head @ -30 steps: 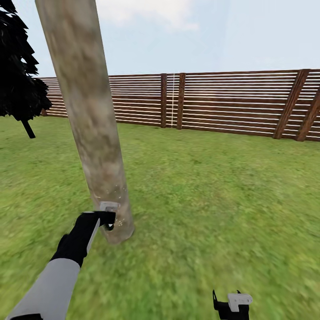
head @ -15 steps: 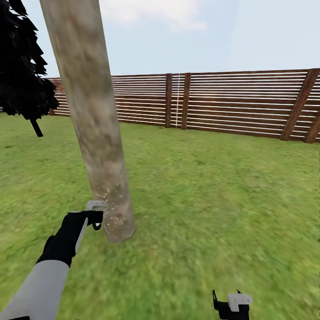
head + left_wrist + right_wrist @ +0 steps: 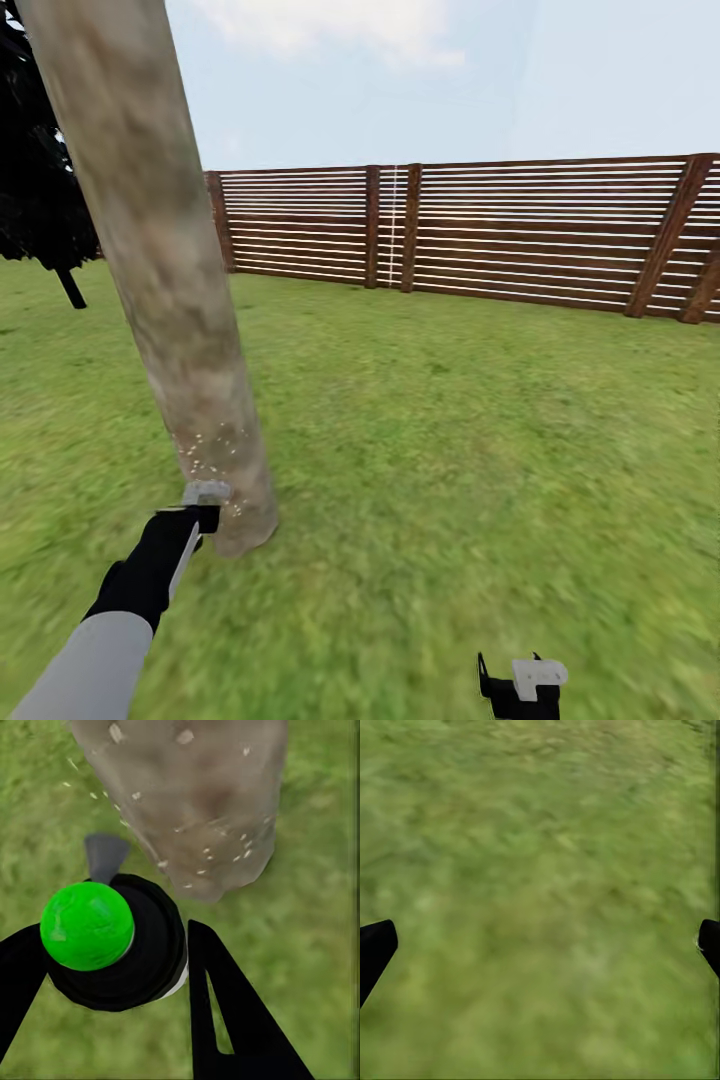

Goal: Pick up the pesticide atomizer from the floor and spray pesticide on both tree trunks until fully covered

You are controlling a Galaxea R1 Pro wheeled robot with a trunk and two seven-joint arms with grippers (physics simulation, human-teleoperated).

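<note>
The thick mottled tree trunk (image 3: 170, 300) leans up from the lawn at the left of the head view. Its foot fills the far part of the left wrist view as the tree trunk (image 3: 195, 795), dotted with pale specks. My left gripper (image 3: 204, 508) is at that foot, shut on the pesticide atomizer (image 3: 206, 492). Between the black fingers (image 3: 225, 1012) sits the atomizer (image 3: 135, 952): a black body with a green ball on top and a grey nozzle (image 3: 105, 855) facing the trunk. My right gripper (image 3: 520, 685) hangs low over the grass (image 3: 540, 900), open and empty.
A brown slatted fence (image 3: 520, 235) closes the lawn at the back. A narrow black-leaved tree (image 3: 40, 200) stands behind the trunk at far left. Open grass (image 3: 470, 430) stretches to the right of the trunk.
The whole view has shifted, and the trunk now sits further left in the picture. My left gripper stays at the trunk's foot with the atomizer. More pale specks show on the lower bark.
</note>
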